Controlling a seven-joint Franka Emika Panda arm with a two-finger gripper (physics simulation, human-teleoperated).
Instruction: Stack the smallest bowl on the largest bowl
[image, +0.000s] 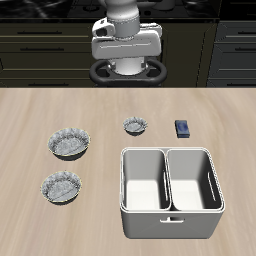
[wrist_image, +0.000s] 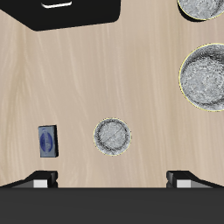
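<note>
The smallest bowl sits alone on the desk, toward the back, with a small blue object beside it and the white two-compartment bin just nearer the front edge. Nothing is stacked yet: the whole task looks still ahead. The largest bowl appears to be the farther of the two wide bowls, well apart from the small one, though the two look close in width; the other wide bowl lies nearer the front edge.

The gripper hangs high over the desk's back edge, farther back than the smallest bowl and touching nothing. In the wrist view its fingertips stand wide apart and empty, with the smallest bowl roughly between them below.

What remains, in my judgement: descend, grasp the small bowl's rim, carry it across and set it in the largest bowl.
</note>
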